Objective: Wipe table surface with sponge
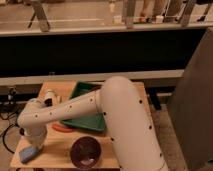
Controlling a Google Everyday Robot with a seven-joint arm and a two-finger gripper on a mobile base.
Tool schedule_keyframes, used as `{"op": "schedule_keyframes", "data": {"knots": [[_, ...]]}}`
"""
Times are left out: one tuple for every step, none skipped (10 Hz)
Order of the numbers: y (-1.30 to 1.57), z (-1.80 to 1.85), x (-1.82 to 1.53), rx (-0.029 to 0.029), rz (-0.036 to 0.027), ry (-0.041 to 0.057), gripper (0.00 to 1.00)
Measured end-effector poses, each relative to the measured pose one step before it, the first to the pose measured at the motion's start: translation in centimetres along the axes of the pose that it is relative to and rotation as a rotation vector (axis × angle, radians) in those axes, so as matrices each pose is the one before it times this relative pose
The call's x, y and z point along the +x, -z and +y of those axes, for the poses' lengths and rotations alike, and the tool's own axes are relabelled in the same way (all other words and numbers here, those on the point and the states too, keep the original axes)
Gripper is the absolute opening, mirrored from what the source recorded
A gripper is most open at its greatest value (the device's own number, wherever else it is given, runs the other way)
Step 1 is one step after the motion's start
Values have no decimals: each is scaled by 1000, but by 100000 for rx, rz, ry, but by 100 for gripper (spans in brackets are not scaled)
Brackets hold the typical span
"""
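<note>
The light-blue sponge [28, 153] lies on the light-brown wooden table surface [56, 148], at its front left corner. My gripper [34, 144] is at the end of the white arm, pointing down right over the sponge and touching its top. The arm's wrist sits above the gripper's lower part.
A green tray [88, 120] sits at the middle back of the table. A purple bowl [85, 151] stands at the front edge, right of the sponge. An orange flat object [62, 128] lies by the tray's front left. A small white object [49, 94] is at the back left. Cables hang off the left side.
</note>
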Motion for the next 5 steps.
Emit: {"op": "schedule_keyframes", "data": {"knots": [[234,1047,-487,-704,-944,-248,0],[337,1683,-574,-1314,-829,-566,0],[418,2010,-583,-1534,-845,-1261,0],[314,1844,-450,-1514,-760,-1199,0],[231,1455,-252,-1211,-332,-1245,0]]}}
